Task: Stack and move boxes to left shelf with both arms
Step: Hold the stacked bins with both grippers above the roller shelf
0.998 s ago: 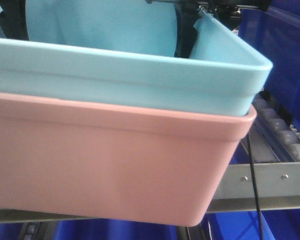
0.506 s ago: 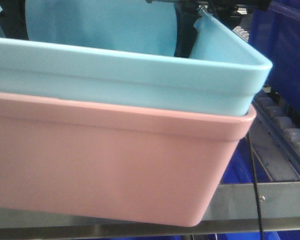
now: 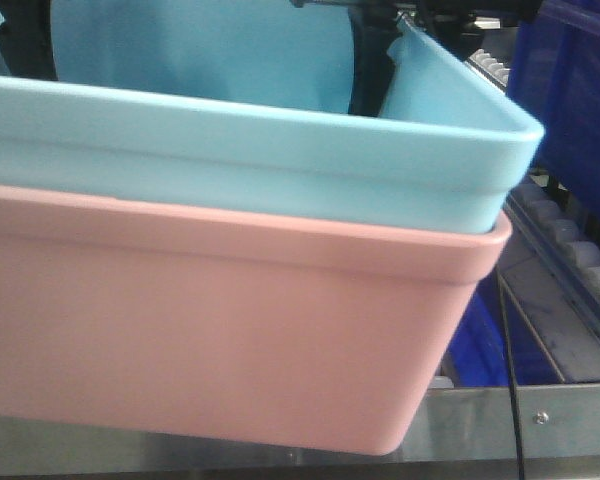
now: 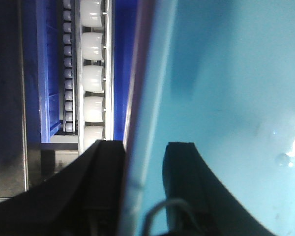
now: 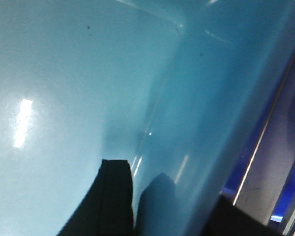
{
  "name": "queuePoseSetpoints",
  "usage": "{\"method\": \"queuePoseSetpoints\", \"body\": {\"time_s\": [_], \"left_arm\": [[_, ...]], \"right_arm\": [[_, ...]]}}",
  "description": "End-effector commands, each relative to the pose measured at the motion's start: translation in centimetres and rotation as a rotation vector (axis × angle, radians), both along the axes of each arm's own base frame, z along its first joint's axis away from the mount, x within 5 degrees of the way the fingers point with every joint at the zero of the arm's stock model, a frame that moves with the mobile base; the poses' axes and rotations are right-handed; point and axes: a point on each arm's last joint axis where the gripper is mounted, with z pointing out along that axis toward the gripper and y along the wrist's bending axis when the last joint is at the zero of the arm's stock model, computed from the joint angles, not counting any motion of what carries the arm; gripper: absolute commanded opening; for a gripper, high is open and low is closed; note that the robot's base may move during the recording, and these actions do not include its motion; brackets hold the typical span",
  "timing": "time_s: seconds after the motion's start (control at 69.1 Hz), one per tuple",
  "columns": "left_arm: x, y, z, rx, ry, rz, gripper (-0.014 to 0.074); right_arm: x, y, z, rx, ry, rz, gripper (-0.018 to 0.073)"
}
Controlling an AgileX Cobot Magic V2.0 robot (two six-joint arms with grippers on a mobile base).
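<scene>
Item one: pink box (image 3: pixel 220 330), which I see filling the front view, carried above the shelf's steel bar (image 3: pixel 540 415). Item two: blue box (image 3: pixel 260 150), nested inside the pink one, rim standing proud. Item three: shelf rollers (image 4: pixel 92 73), white, in a row beside the boxes. Item four: left gripper (image 4: pixel 142 189), jaws closed over the blue box's wall, one finger either side. Item five: right gripper (image 5: pixel 174 206), likewise clamped astride the blue wall.
</scene>
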Motion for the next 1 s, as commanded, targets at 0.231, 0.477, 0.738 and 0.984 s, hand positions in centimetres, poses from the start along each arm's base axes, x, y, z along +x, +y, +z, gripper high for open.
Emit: {"method": "queuePoseSetpoints", "body": {"time_s": [0.231,0.477,0.738,0.984], "left_arm": [[-1.52,-1.21,3.37,-0.18,-0.103,-0.109,-0.0003],[-1.43,-1.28,3.45,-0.188,-0.116,-0.111,-0.0003],[-1.44,-1.34,3.48,-0.197,-0.116,-0.111,-0.0003],[-1.41,-1.36,3.5,-0.198,-0.121,-0.113,-0.0003]], "right_arm": [[0.56,-0.15,3.06,0.079,-0.191,-0.001,0.0048],[0.6,-0.12,3.09,0.083,-0.196,-0.001,0.0048],[0.61,-0.12,3.05,0.082,-0.195,-0.001,0.0048],[0.53,-0.17,2.97,0.073,-0.182,0.0,0.0048]]}}
